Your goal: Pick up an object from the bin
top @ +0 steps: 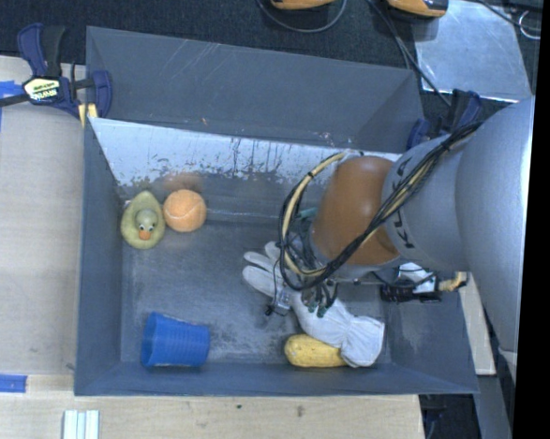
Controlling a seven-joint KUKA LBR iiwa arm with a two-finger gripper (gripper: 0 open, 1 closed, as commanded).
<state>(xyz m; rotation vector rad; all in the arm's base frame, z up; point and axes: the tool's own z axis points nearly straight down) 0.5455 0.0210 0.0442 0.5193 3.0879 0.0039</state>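
My gripper (280, 306) is low in the bin's right half, under the arm's orange cover and a tangle of cables. It sits on or just over a white glove (353, 332), which spreads from the bin's middle toward the front right. A yellow, lemon-like thing (313, 353) lies against the front wall, just in front of the glove and a little right of the gripper. Much of the gripper and the middle of the glove is hidden by the cables.
A blue cup (175, 341) lies on its side at the front left. A yellow rubber duck (143, 222) and an orange ball (184, 210) rest side by side at the back left. The arm covers the bin's right side.
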